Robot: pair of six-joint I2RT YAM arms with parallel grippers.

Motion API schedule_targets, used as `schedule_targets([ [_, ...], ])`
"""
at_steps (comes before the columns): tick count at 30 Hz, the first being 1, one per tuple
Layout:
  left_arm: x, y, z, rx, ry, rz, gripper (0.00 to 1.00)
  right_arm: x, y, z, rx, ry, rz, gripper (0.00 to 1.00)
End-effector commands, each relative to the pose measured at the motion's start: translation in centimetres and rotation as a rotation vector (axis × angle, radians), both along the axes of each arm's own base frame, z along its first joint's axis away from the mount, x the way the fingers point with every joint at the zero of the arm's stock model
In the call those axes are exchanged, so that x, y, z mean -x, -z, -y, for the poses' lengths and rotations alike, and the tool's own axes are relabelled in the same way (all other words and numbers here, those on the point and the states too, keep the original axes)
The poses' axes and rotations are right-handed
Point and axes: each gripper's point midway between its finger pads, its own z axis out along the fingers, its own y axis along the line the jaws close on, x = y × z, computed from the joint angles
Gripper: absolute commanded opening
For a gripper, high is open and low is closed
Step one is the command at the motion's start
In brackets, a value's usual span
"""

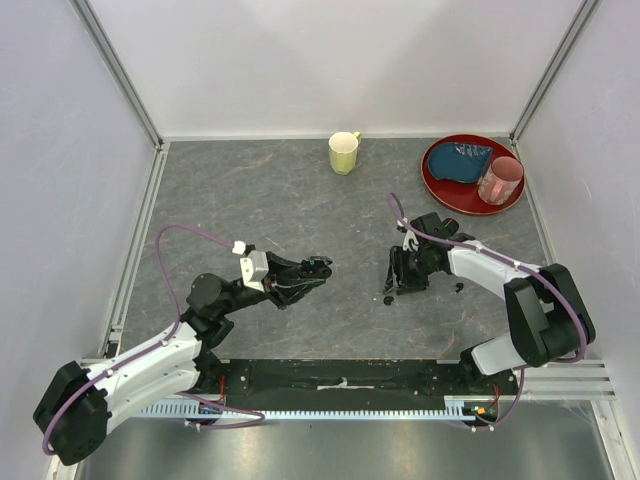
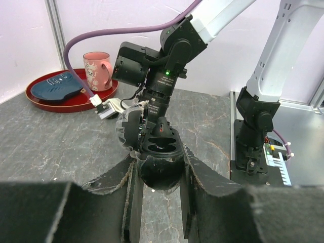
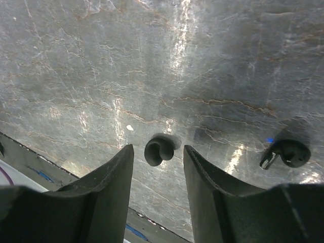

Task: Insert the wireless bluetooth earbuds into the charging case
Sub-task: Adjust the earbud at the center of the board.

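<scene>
Left tool (image 2: 159, 163) tight around open charging case (image 2: 161, 178)

Two earbuds (image 3: 159, 150) (image 3: 286, 154) and one case (image 2: 159, 161) are in view. There are two mugs, a yellow mug (image 1: 344, 152) and a pink mug (image 1: 500, 180), one red plate (image 1: 438, 193) and one blue item (image 1: 462, 160).

No writing can be read (print on the pink mug (image 2: 97, 70) is blurred).

Grey marbled table (image 1: 250, 200) carried a yellow mug (image 1: 344, 152), a red tray (image 1: 445, 196) and two loose earbuds (image 3: 159, 150).
</scene>
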Motion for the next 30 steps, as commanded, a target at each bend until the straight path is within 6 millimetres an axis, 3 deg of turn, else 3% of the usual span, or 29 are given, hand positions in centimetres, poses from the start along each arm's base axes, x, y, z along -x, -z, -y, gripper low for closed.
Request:
schedule_targets([
  [1, -0.1, -1.7, -0.2, 0.041, -0.017, 0.052, 0.02, -0.2, 0.2, -0.9, -0.005, -0.033, 0.017, 0.51],
  [16, -0.3, -1.3, -0.4, 0.04, -0.031, 0.046, 0.02, 0.9, 2.2, -0.7, 0.233, -0.121, 0.049, 0.53],
  [23, -0.4, -1.2, -0.4, 0.039, -0.035, 0.043, 0.02, 0.7, 2.2, 0.8, 0.367, -0.123, 0.074, 0.51],
  [30, -0.4, -1.1, -0.4, 0.038, -0.035, 0.037, 0.02, 0.9, 2.2, 1.0, 0.422, -0.142, 0.092, 0.51],
])
